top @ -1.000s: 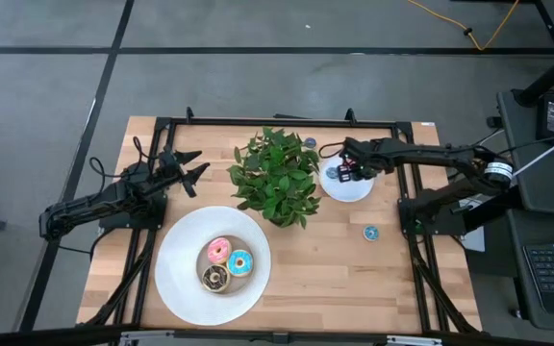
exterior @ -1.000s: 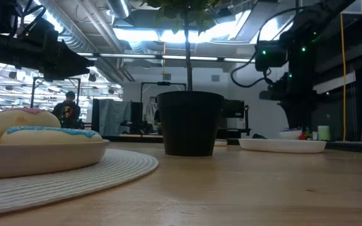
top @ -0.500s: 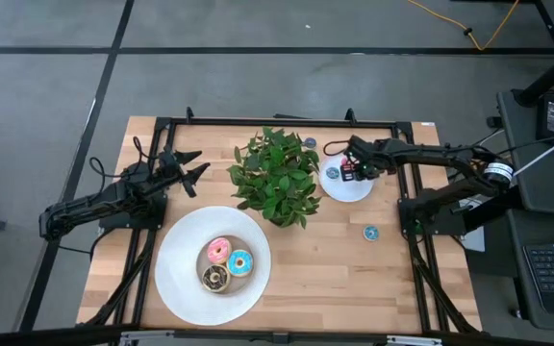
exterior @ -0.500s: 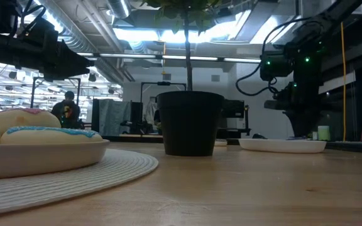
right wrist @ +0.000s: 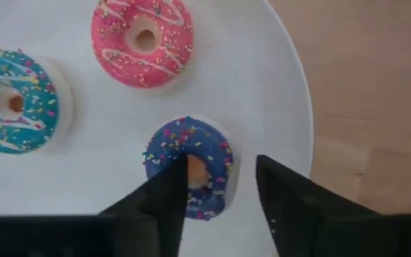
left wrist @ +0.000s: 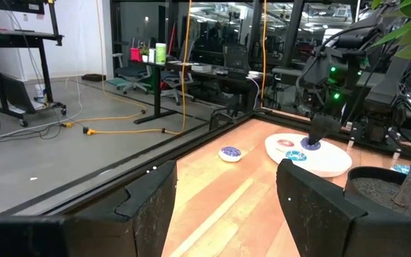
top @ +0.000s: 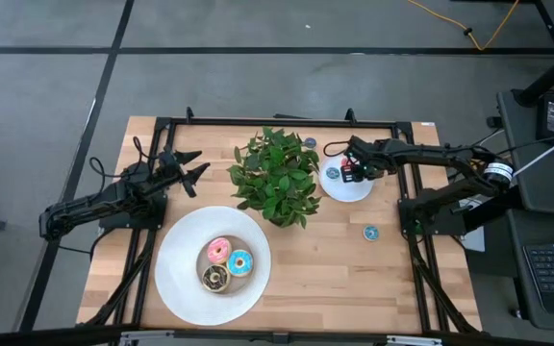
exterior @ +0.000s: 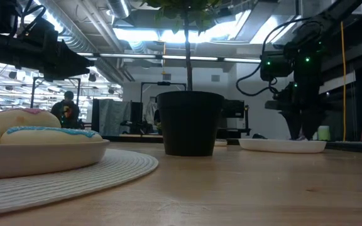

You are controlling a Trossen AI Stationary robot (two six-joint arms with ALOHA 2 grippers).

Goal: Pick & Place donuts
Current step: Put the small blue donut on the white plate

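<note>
Three larger donuts, pink (top: 218, 250), light blue (top: 239, 261) and chocolate (top: 215, 278), lie on the large white plate (top: 181, 279). The small white plate (top: 354, 190) carries tiny donuts: red (right wrist: 143, 39), teal (right wrist: 9, 107) and dark blue (right wrist: 191, 164). More tiny ones lie on the table (top: 370, 232) (top: 310, 143). My right gripper (right wrist: 223, 168) (top: 349, 173) is open, pointing down over the small plate. One finger is at the blue donut's hole and the other is outside its rim. My left gripper (top: 192, 168) is open and waits above the table's left side. My right gripper has just set down the dark blue tiny donut and is opening to let it go. One fingertip (right wrist: 179, 175) is at its hole (right wrist: 195, 170) and the other (right wrist: 273, 175) is over the plate beside its outer edge. I cannot tell whether either finger touches it.
A potted plant (top: 275, 178) stands mid-table between the two plates, close to the small plate's left edge. Bare wood lies at the table's near right (top: 354, 279). A black frame rail runs around the table (top: 277, 122).
My right gripper has moved slightly toward the table's right and come down onto the small plate, setting down the dark blue tiny donut. The other donuts have stayed where they were.
</note>
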